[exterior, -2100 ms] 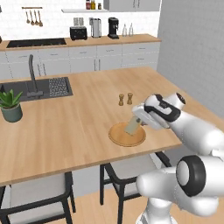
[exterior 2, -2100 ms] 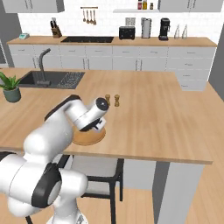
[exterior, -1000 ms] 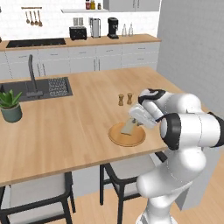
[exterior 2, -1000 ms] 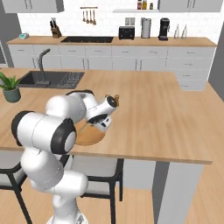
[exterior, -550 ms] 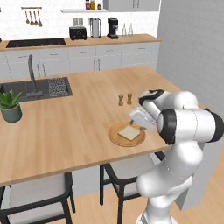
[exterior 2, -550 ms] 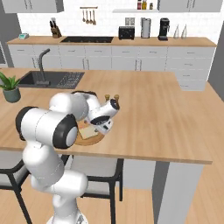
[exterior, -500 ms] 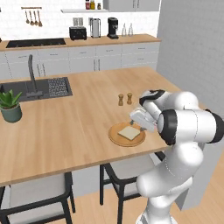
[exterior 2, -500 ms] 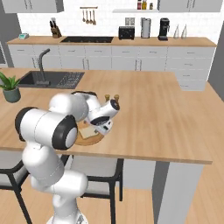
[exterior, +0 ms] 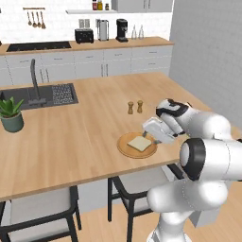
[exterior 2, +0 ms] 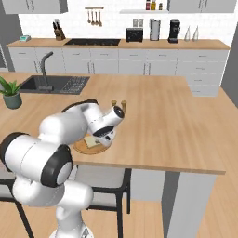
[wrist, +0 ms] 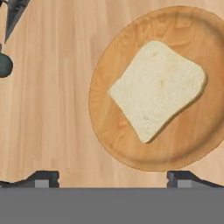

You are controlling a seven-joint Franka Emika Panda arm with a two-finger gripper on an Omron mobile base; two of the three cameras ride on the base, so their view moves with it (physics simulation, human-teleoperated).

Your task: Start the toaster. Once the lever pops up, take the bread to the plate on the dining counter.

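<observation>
Pale tan square bread slice [wrist: 158, 89] lies flat on the round wooden plate [wrist: 109, 127] near the light-wood tabletop's [exterior: 71, 137] near edge; the tool [wrist: 113, 177] hovers above, jaws wide, gripping nothing, suggesting delivery done.

The pale square bread [wrist: 157, 89] lay flat on the round wooden plate [wrist: 105, 127] near the light-wood bench's [exterior: 80, 137] edge; the black toaster [exterior: 84, 35] stood far behind.
</observation>
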